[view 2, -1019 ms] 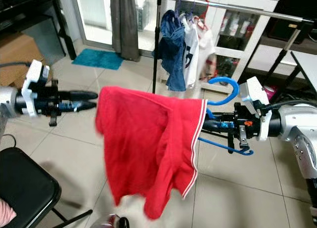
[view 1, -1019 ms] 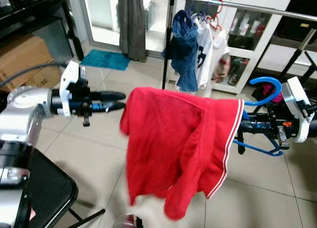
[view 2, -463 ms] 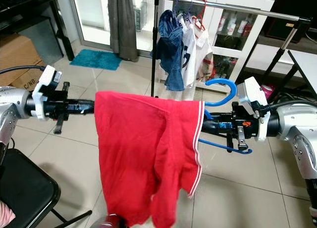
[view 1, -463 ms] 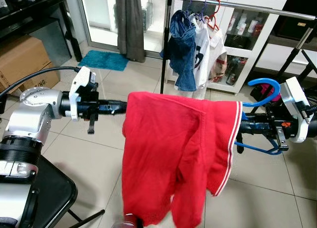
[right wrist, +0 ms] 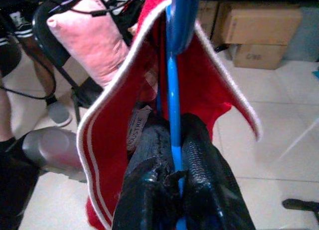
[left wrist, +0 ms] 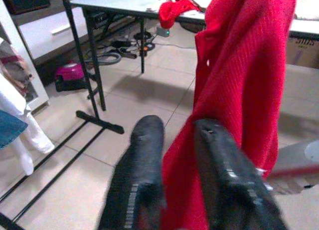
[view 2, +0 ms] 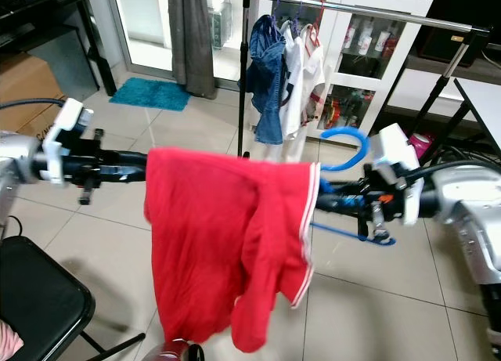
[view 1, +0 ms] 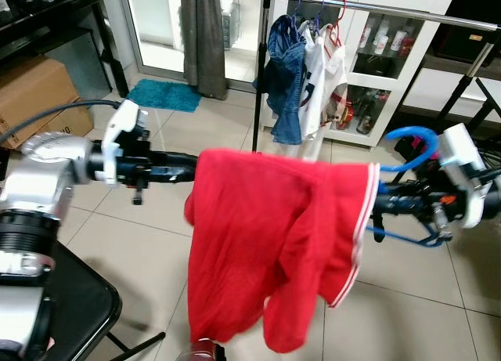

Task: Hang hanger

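Tiled floor (view 1: 438,298); right tool (right wrist: 172,140) pinches blue hanger (right wrist: 173,90); knit red shirt (view 1: 274,243) draped.

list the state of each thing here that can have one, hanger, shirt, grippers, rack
blue hanger: held level, off the rack, hook free.
red shirt: draped on the hanger, hanging between the arms.
right gripper: shut on the hanger's blue wire.
left gripper: partly open at the shirt's edge.
clothes rack: upright, a few garments hung at one end, the rest of its bar bare.
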